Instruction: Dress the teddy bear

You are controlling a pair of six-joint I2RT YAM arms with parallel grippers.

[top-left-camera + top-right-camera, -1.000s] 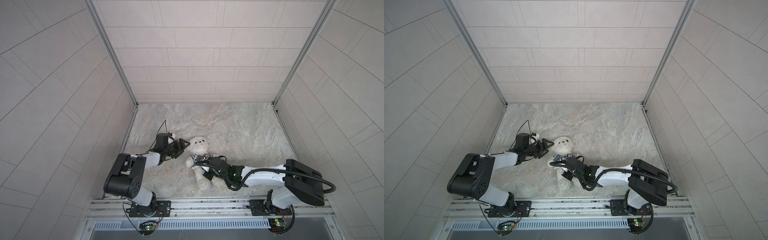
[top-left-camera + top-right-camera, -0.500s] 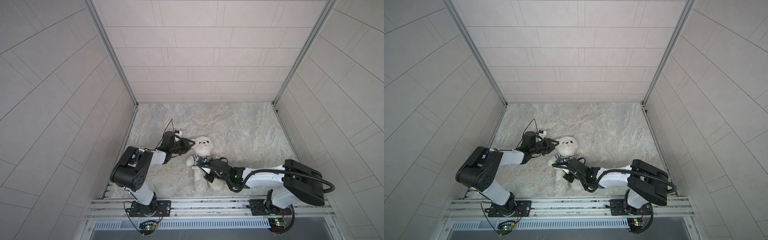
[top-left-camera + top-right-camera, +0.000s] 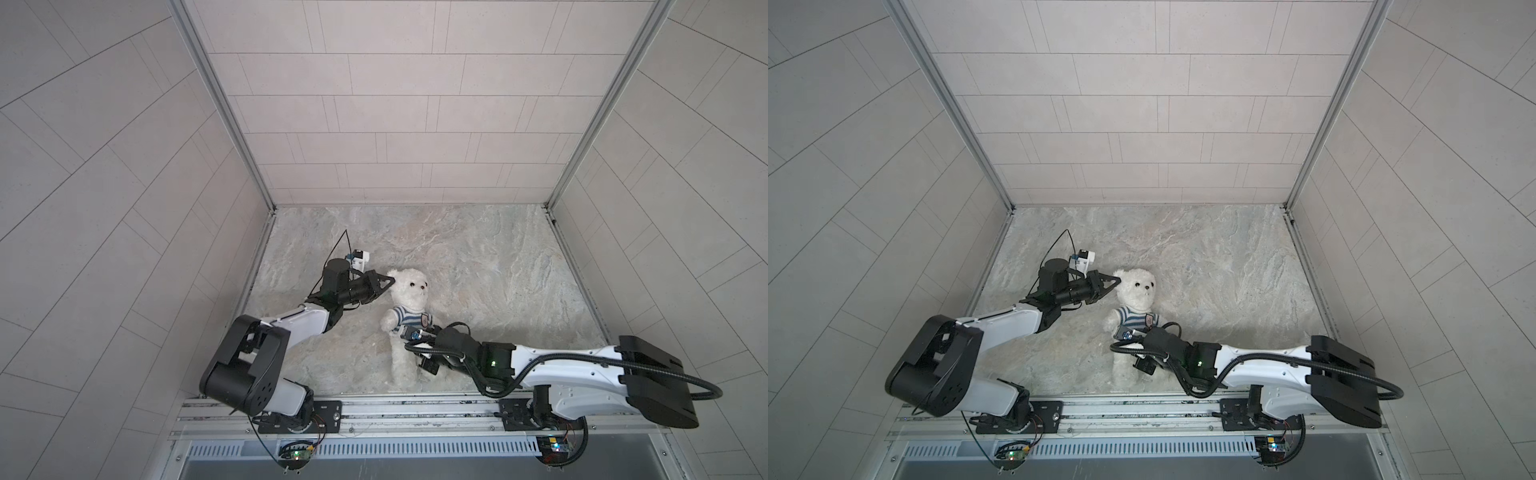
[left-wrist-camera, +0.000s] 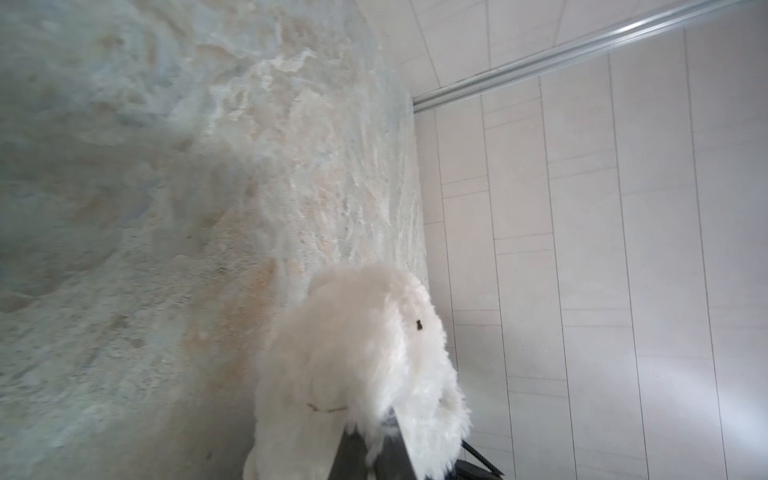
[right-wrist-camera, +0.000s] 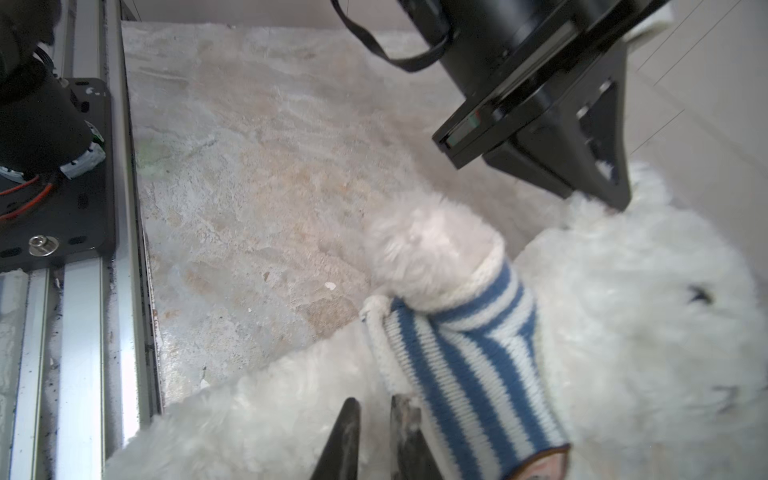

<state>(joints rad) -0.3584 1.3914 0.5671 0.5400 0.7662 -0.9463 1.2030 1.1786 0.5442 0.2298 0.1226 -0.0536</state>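
The teddy bear [image 3: 409, 291] [image 3: 1139, 289] lies on its back on the stone-patterned floor, head toward the back wall. A blue-and-white striped shirt [image 3: 409, 316] [image 5: 469, 345] covers its chest, and one arm [image 5: 432, 241] pokes out of a sleeve. My left gripper [image 3: 390, 282] [image 4: 374, 432] is shut on the fluffy ear at the side of the bear's head. My right gripper [image 5: 376, 415] rests over the bear's belly beside the shirt's hem. Its fingers stand a narrow gap apart with nothing held, and in both top views its wrist camera hides them.
A metal rail [image 3: 415, 409] [image 5: 83, 291] runs along the front edge of the floor, close to the bear's legs. Tiled walls close in the left, right and back sides. The right arm [image 3: 540, 361] stretches low along the front.
My left gripper moved in to the bear's head and shut on its ear. The bear shifted a little to the right. My right gripper's fingers parted slightly at the shirt's hem.
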